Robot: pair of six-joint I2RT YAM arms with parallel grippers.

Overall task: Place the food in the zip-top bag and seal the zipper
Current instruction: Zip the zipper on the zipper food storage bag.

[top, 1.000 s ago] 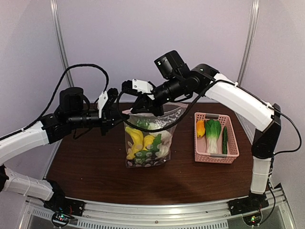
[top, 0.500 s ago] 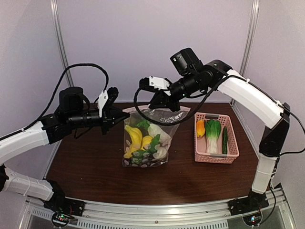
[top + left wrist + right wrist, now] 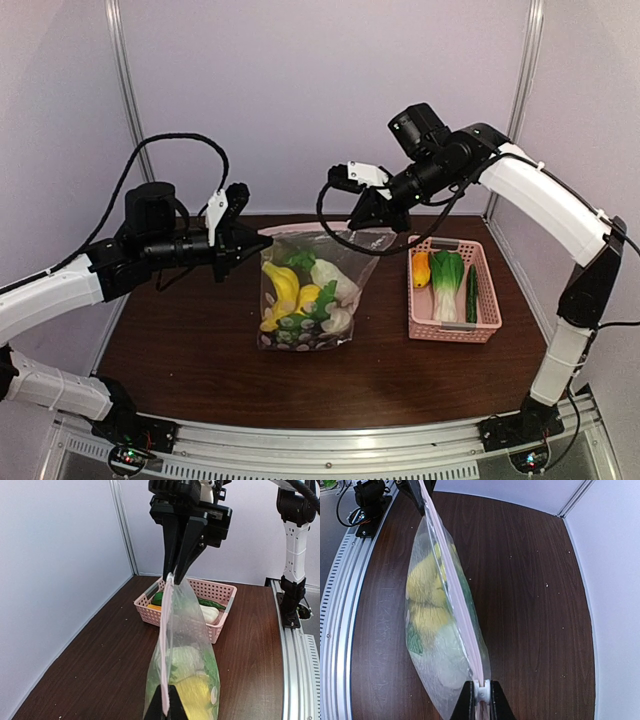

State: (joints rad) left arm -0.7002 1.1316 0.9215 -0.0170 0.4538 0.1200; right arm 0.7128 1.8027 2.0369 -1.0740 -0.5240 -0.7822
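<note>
The right gripper (image 3: pixel 480 700) has its two fingers pressed together on the slider partway along the zipper (image 3: pixel 454 587), and a small white part of the slider shows between them. The left gripper (image 3: pixel 165 706) pinches one end of the zipper, fingers tight on the pale pink strip. The zipper runs straight and tight from one gripper to the other.

Under it hangs the zip-top bag (image 3: pixel 345 262), upright, with its bottom down on the brown table (image 3: pixel 180 340). The food (image 3: pixel 300 295) sits in the lower half of the bag: yellow bananas, something white, green and dark pieces.

Only the wrist views show the strip as one thin line with both sides lying together. Only the top view shows the full pink basket (image 3: pixel 487 300), just to the right of the bag and not touching it. In it lie a leafy green (image 3: pixel 446 278), an orange-yellow piece (image 3: pixel 421 268) and a long dark green vegetable (image 3: pixel 471 293).
</note>
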